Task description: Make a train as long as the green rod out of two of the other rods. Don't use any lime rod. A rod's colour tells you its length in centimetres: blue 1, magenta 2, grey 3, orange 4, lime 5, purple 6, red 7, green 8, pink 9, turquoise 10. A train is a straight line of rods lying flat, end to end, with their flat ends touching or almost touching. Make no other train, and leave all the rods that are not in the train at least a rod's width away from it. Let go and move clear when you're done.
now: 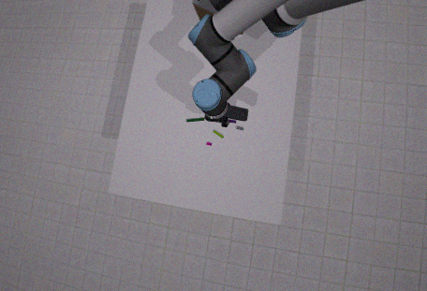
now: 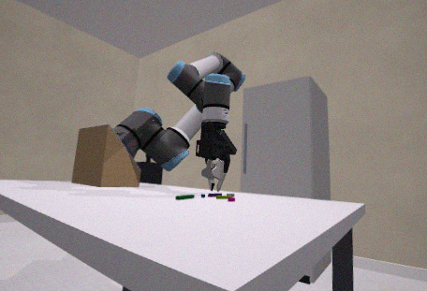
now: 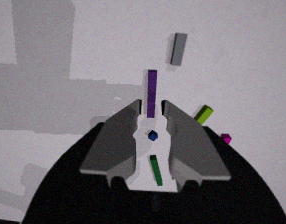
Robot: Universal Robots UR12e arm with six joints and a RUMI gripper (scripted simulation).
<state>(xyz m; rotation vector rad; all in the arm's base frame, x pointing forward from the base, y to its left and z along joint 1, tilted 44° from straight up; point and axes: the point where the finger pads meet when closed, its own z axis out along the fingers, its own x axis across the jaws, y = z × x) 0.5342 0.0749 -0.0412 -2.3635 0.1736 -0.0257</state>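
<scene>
My gripper (image 1: pixel 225 122) (image 2: pixel 217 187) (image 3: pixel 151 101) hangs just above the table, its fingers narrowly apart with nothing between them. In the wrist view the purple rod (image 3: pixel 152 90) (image 1: pixel 232 121) (image 2: pixel 214 195) lies flat on the table and runs away from the fingertips. The blue cube (image 3: pixel 152 135) (image 2: pixel 202 196) shows through the gap between the fingers. The green rod (image 3: pixel 155 170) (image 1: pixel 195 120) (image 2: pixel 184 196) lies behind it. The grey rod (image 3: pixel 178 49) (image 1: pixel 240 127), the lime rod (image 3: pixel 204 114) (image 1: pixel 218 134) (image 2: pixel 224 197) and the magenta rod (image 3: pixel 225 138) (image 1: pixel 209 143) (image 2: pixel 231 199) lie apart to the side.
The white table (image 2: pixel 140 233) (image 1: pixel 187 177) bears all the rods near its middle. A brown box (image 2: pixel 103 158) stands at the arm's base. A grey cabinet (image 2: pixel 281 135) stands behind the table.
</scene>
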